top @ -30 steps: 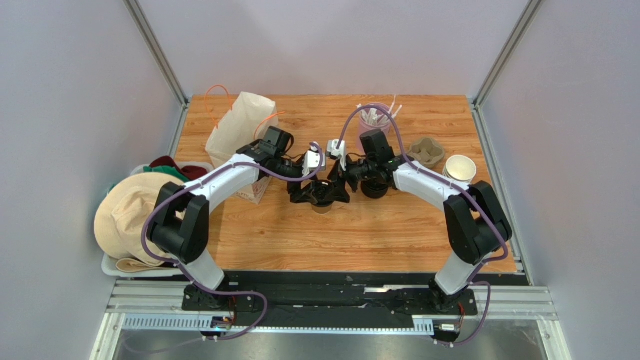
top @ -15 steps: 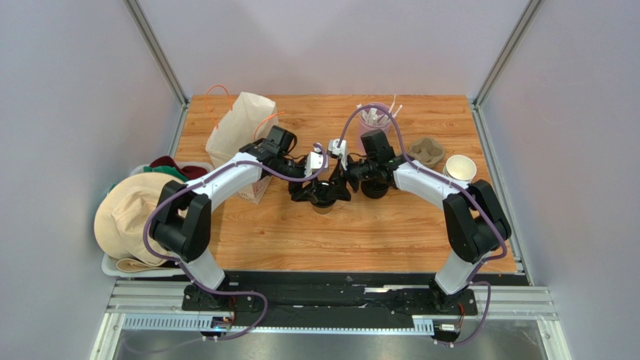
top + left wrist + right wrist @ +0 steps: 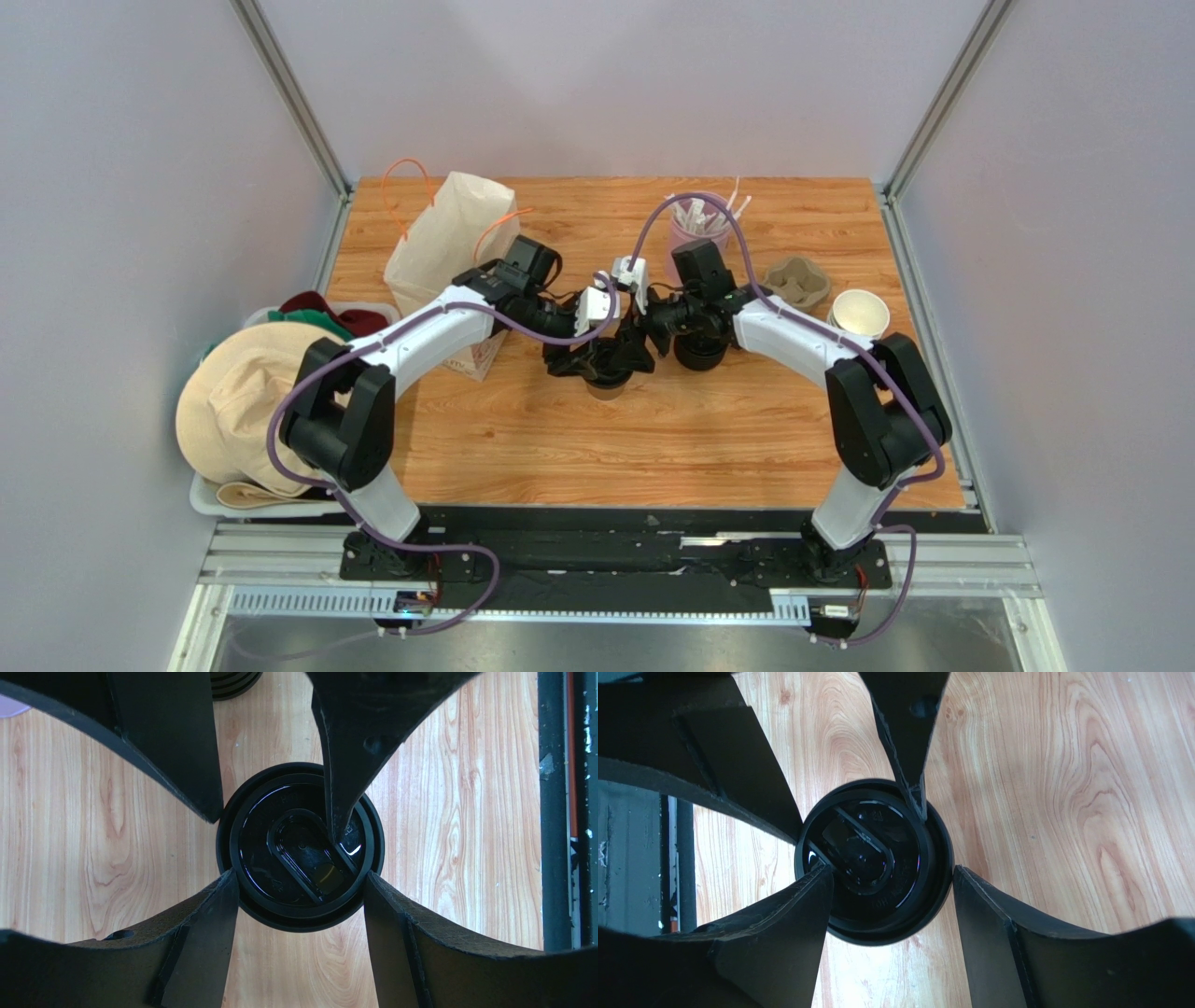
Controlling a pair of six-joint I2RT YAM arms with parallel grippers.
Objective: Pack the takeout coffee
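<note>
The coffee cup [image 3: 606,388] stands upright at the middle of the table [image 3: 673,448] with its black lid [image 3: 300,847] on. I read the left gripper [image 3: 300,879] and right gripper [image 3: 892,872] as both closed onto the lid rim from opposite sides, four fingers ringing it. A stack of black lids [image 3: 699,350] sits just right of the cup under the right wrist, crowding that side. Well apart are the paper bag [image 3: 446,241] rear left, pink cup of sticks [image 3: 697,217] behind, cardboard carrier [image 3: 797,283] and stacked white cups [image 3: 859,311] right.
</note>
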